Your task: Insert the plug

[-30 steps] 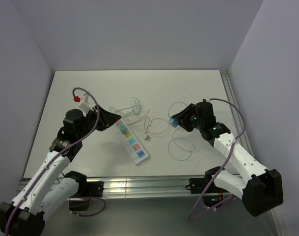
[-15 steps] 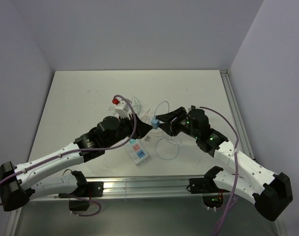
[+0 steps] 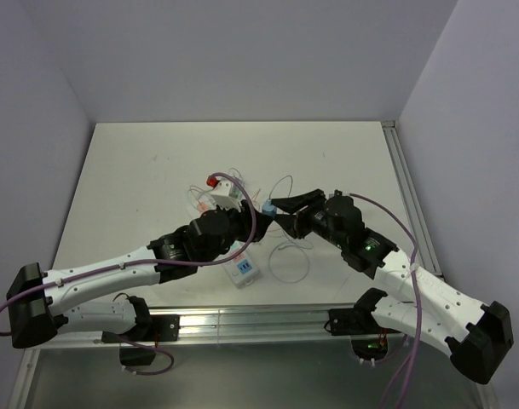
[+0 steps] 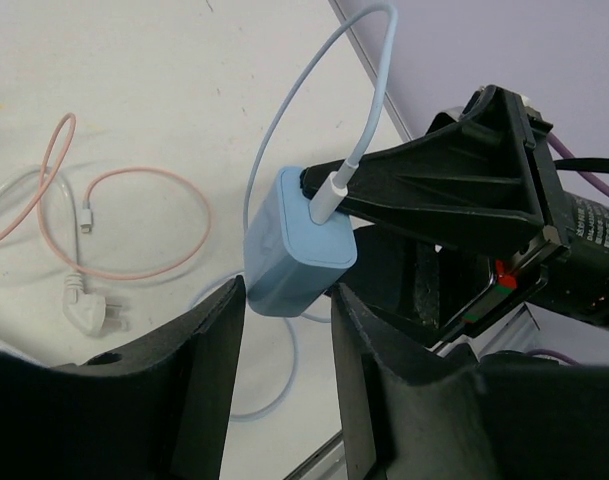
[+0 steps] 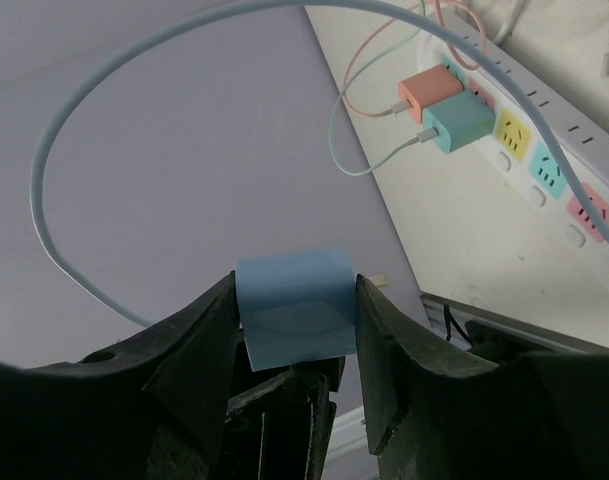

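A light blue plug (image 3: pixel 266 207) with a pale blue cable is held in the air over the middle of the table. My right gripper (image 3: pixel 274 207) is shut on it; in the right wrist view (image 5: pixel 294 300) both fingers press its sides. My left gripper (image 4: pixel 287 315) is open, its fingertips just either side of the plug's (image 4: pixel 299 245) lower end, not clamping it. The white power strip (image 3: pixel 242 270) lies below, mostly hidden by my left arm. In the right wrist view the strip (image 5: pixel 544 150) holds an orange plug (image 5: pixel 427 92) and a teal plug (image 5: pixel 462 122).
A white plug on a white cable (image 4: pixel 89 312) lies on the table under the grippers. The blue cable loops (image 3: pixel 286 264) on the table near the front. A metal rail (image 3: pixel 242 324) runs along the near edge.
My right gripper carried the blue plug left to the table's middle. My left arm swung right from the strip's far end and brought its open fingers up to the plug.
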You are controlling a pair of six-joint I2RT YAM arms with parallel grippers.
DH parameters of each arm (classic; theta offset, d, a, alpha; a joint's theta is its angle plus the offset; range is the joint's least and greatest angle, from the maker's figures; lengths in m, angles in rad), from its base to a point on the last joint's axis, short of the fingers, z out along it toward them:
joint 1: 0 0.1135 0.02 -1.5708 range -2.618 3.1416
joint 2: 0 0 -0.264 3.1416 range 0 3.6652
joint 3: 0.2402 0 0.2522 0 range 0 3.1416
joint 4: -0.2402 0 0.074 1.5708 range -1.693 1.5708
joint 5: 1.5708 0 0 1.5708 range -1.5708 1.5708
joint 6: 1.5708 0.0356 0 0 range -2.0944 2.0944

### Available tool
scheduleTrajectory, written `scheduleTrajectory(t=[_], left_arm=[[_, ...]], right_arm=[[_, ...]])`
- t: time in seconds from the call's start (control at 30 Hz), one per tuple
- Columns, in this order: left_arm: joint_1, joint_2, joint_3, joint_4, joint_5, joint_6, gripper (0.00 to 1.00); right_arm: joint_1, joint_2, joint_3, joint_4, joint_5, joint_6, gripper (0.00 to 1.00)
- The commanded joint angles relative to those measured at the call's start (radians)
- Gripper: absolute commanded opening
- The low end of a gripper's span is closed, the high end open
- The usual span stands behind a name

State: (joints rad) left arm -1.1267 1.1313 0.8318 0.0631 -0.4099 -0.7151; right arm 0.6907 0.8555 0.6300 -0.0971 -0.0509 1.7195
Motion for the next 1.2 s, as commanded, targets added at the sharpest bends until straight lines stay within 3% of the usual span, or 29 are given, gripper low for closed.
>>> scheduleTrajectory(t=[0.0,0.47,0.93,1.03,1.07,1.17], left_arm=[[-0.004,0.012,0.053,0.024,-0.067,0.005,0.45],[-0.004,0.042,0.066,0.004,-0.116,-0.021,0.43],[-0.004,0.065,0.052,0.041,-0.162,0.000,0.47],[-0.004,0.059,0.049,0.040,-0.161,0.002,0.39],[-0.004,0.056,0.047,0.037,-0.162,0.000,0.25],[-0.002,0.050,0.059,-0.003,-0.165,-0.006,0.00]], right_arm=[[0.030,-0.030,0.023,0.025,0.039,0.034,0.00],[0.133,-0.033,0.054,0.005,0.134,0.126,0.00],[0.182,-0.027,0.069,-0.013,0.174,0.196,0.00],[0.182,-0.023,0.073,0.002,0.161,0.189,0.00],[0.184,-0.019,0.076,0.010,0.151,0.178,0.01],[0.184,0.000,0.123,-0.009,0.140,0.071,0.16]])
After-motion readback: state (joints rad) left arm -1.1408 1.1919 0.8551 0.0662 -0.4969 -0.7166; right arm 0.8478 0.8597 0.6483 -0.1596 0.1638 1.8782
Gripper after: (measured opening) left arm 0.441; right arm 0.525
